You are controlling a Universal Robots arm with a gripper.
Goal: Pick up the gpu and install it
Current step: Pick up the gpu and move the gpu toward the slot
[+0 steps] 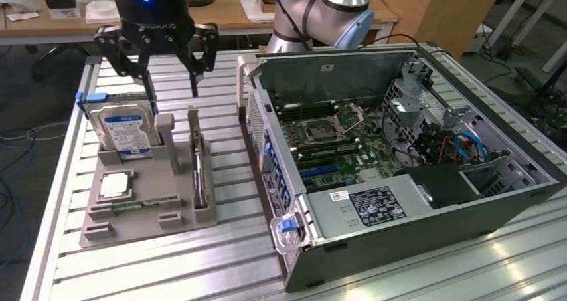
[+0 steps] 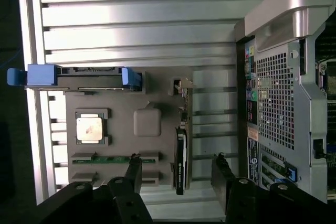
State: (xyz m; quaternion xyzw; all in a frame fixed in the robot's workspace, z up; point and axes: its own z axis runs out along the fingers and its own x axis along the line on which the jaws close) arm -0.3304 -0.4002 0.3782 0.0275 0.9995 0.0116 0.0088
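Note:
The gpu (image 1: 199, 181) stands on its long edge in a slot of the grey holder (image 1: 142, 224), a thin dark card. In the wrist view the gpu (image 2: 181, 153) is a narrow dark strip with light markings. My gripper (image 1: 170, 90) hangs above the card, well clear of it. It is open, with its black fingers spread and nothing between them. From the wrist, the gripper (image 2: 177, 174) straddles the line of the card, one finger on each side.
A blue-labelled hard drive (image 1: 124, 131) stands upright in the holder, beside a processor (image 1: 115, 185) and a memory stick (image 1: 133, 206). The open computer case (image 1: 399, 155) lies on the exterior view's right on the slatted aluminium table (image 1: 230, 261).

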